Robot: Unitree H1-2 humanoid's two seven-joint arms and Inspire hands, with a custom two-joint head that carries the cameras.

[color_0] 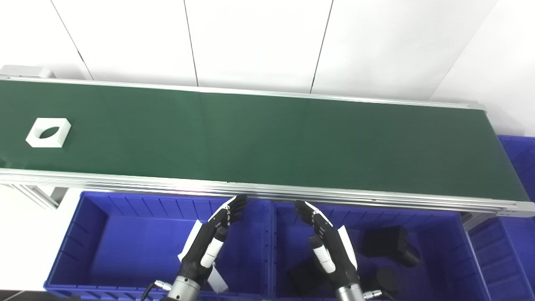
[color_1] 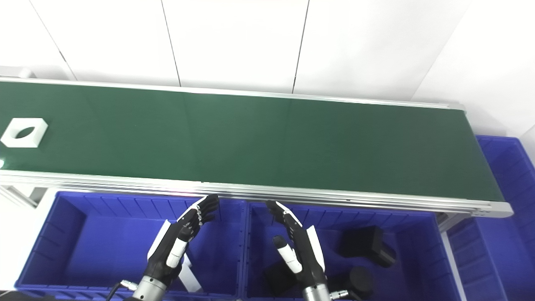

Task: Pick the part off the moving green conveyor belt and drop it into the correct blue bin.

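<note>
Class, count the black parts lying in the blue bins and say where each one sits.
3, all in the right-hand bin: one block toward its back, one beside the right hand, one round part near the front. More may be hidden.

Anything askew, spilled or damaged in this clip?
Nothing stands out. A white part lies flat on the belt at far left; both hands hover open over the bins.

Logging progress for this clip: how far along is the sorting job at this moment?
Done: black parts already lie in the right blue bin; a white piece shows in the left blue bin. In hand: nothing; the left hand and right hand hover open over the bins. Left: the white part on the belt's far-left end, not yet picked or binned.
</note>
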